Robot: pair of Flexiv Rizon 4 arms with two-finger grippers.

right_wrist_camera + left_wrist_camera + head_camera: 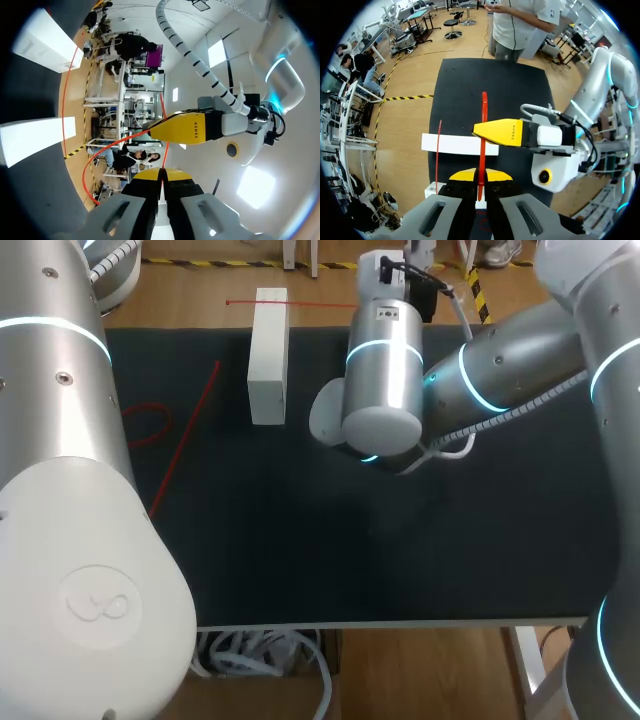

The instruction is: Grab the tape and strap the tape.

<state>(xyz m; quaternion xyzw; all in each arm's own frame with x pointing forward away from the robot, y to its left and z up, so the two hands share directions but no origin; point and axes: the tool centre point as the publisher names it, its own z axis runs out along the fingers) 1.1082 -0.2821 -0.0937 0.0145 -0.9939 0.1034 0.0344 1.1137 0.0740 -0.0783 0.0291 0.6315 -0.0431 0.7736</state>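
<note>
The tape is a thin red strap [483, 107]. In the left wrist view my left gripper [480, 175] is shut on it, and the strap runs straight ahead over the white box [451, 144]. My right gripper [481, 132] comes in from the side, its yellow tips pinched on the same strap just ahead of the left one. In the right wrist view my right gripper [161, 175] is shut on the red strap [163, 150], with the left gripper [172, 127] close ahead. In the head view the strap [183, 440] trails off across the mat; both grippers are hidden by the arms.
The white box [267, 355] stands at the back of the black mat [330, 550]. A red loop [146, 424] of strap lies at the mat's left edge. My right arm's wrist [384, 380] hangs over the mat's middle; my left arm [70, 540] fills the near left.
</note>
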